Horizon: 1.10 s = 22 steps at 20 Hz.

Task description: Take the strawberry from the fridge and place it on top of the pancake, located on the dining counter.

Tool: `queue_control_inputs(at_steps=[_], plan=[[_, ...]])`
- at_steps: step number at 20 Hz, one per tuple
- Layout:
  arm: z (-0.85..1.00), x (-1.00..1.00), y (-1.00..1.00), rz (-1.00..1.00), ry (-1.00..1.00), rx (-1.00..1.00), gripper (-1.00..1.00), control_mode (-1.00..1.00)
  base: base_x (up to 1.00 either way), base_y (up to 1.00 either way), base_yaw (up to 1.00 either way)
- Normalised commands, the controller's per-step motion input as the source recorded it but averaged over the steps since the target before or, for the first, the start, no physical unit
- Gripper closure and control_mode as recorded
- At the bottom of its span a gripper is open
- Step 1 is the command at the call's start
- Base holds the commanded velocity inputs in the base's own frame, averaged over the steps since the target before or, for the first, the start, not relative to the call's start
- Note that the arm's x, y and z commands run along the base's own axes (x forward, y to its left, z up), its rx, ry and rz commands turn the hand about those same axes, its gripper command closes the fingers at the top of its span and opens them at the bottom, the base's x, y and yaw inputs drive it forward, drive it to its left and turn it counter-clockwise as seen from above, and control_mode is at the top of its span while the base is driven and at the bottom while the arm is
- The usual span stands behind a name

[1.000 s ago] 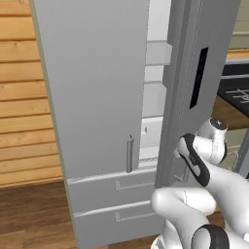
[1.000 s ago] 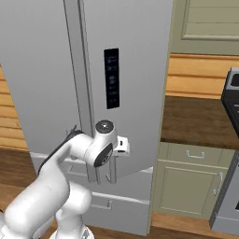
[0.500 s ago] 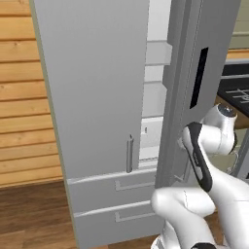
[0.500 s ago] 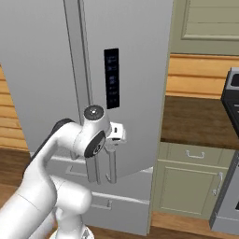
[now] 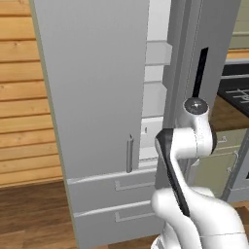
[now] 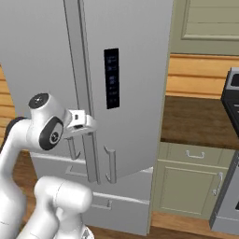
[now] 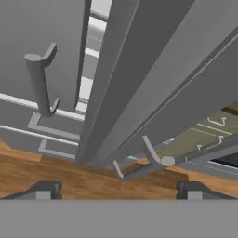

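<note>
Before the robot stands the fridge (image 5: 97, 97), its right door swung partly out so that a narrow gap between the two doors shows white inner shelves (image 5: 154, 87). Neither the strawberry nor the pancake can be made out. Seen from the hand camera, the gripper (image 7: 116, 189) has its two dark tips set wide apart with nothing between them, above the wood floor (image 7: 69, 174) near the open door's lower edge, between the two vertical bar handles (image 7: 39, 81).
</note>
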Motion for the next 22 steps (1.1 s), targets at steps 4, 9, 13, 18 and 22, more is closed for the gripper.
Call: queue_control_inputs(at_steps=[4,9,13,18,22], plan=[[0.06,0.04,1.0,-0.01,0.0,-0.29,-1.0,-1.0,0.0,0.0,0.0],[0.0,0.73,0.63,-0.06,0.04,-0.2,-1.0,-1.0,0.0,0.0,0.0],[0.0,1.0,0.39,-0.01,0.12,-0.14,-1.0,-1.0,0.0,0.0,0.0],[0.0,0.98,0.18,0.0,0.13,-0.13,-1.0,-1.0,0.0,0.0,0.0],[0.0,0.94,-0.27,0.0,0.1,-0.05,-1.0,-1.0,0.0,0.0,0.0]])
